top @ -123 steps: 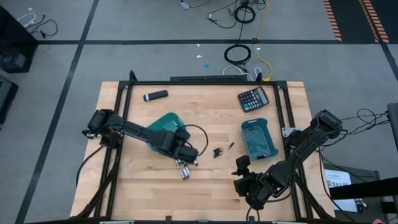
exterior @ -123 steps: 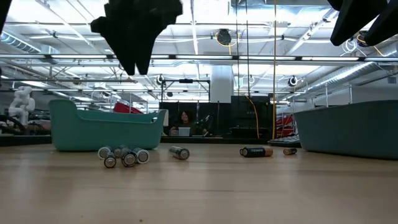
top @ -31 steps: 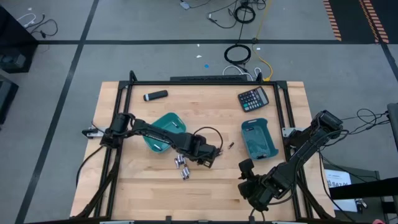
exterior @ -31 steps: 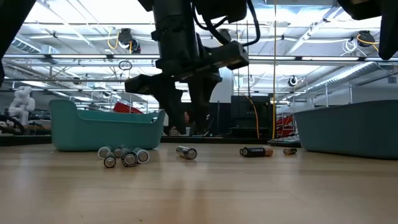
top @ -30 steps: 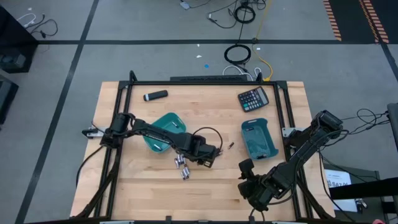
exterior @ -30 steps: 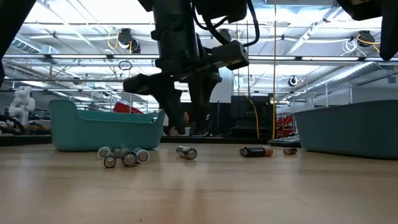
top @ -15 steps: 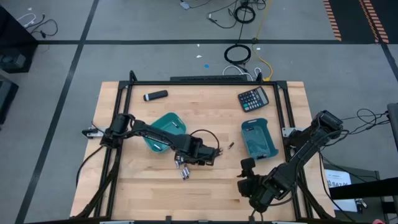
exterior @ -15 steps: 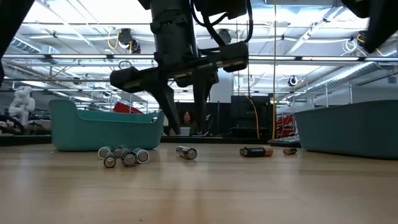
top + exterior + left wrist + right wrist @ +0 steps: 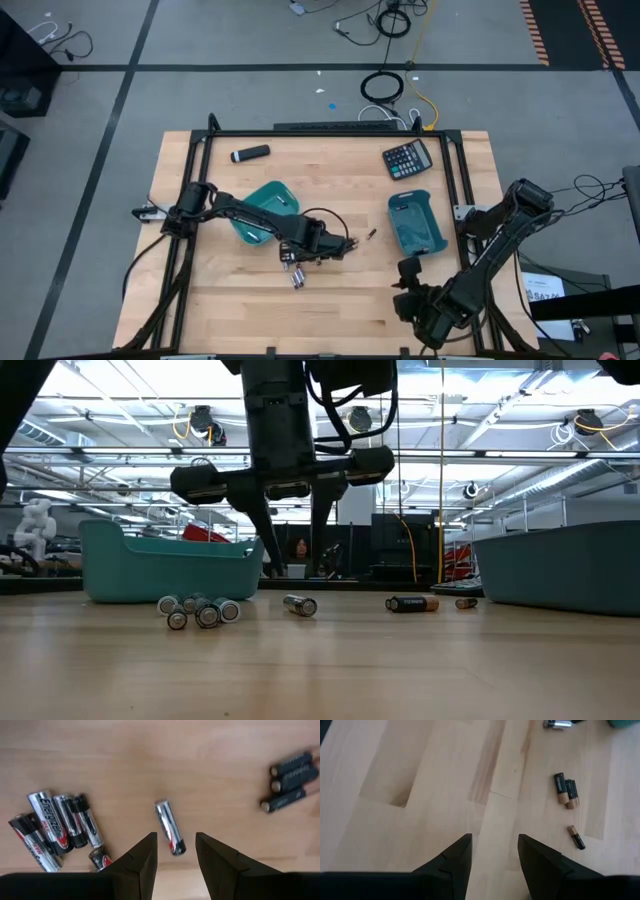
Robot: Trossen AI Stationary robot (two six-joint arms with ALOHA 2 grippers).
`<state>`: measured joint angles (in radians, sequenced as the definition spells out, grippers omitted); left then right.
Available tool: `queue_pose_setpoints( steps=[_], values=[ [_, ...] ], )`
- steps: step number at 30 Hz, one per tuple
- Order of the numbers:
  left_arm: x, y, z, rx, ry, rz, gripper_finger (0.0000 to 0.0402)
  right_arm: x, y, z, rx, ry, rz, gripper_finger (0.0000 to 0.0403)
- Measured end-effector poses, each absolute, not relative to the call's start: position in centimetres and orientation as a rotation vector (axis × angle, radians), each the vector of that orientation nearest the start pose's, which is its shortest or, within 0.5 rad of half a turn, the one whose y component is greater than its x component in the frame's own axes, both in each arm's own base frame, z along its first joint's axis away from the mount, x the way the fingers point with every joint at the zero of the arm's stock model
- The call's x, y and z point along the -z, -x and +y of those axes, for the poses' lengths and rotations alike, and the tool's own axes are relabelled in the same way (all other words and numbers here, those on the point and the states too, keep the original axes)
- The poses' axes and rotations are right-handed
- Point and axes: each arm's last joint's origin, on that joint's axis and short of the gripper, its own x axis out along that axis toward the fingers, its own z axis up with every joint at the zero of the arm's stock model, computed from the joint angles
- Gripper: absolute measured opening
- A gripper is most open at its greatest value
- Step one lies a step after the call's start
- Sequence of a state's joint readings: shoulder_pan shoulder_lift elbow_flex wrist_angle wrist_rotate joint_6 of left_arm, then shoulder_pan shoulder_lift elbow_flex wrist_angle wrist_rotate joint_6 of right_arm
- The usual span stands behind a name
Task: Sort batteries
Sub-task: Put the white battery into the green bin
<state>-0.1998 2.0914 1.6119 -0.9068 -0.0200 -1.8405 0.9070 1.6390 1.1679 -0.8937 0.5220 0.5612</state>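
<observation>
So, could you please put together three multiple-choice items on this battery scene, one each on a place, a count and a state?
1. Where is the calculator?
A. At the table's far edge, beyond the right bin
B. Inside the left bin
C. Beside the silver batteries

2. How many dark batteries lie together in the left wrist view?
A. One
B. Three
C. Six

3. What is the state of the left gripper?
A. Shut on a battery
B. Open, holding nothing
C. Resting in a bin

Answers:
1. A, the high view shows it at the table's far edge, beyond the right bin.
2. B, three dark cylinders lie side by side there.
3. B, its fingers stand apart above the lone silver battery, with wood showing between them.
</observation>
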Motion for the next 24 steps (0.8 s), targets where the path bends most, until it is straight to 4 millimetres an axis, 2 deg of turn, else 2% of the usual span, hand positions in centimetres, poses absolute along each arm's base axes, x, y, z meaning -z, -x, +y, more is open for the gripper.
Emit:
queue_pose_setpoints(
  steps=[5,10,17,20,24],
  values=[
    [-17.1,-40.7,-8.0,-1.138,1.369,1.069,0.0144,-21.8,-19.7,23.1,-0.035,0.408,1.050,0.0150],
    [-14.8,-41.1,-8.2,-1.166,1.351,1.131,0.0144,-21.9,-19.7,23.1,-0.046,0.417,1.047,0.0150],
    [-13.0,-41.6,-8.1,-1.106,1.297,1.205,0.0140,-21.9,-19.9,23.2,-0.063,0.422,1.034,0.0150],
    [-12.6,-41.6,-8.2,-1.030,1.219,1.274,0.0117,-22.0,-19.9,23.2,-0.066,0.422,1.032,0.0150],
    [-12.5,-41.6,-8.2,-0.923,1.124,1.331,0.0052,-22.0,-19.9,23.2,-0.075,0.431,1.030,0.0150]
  ],
)
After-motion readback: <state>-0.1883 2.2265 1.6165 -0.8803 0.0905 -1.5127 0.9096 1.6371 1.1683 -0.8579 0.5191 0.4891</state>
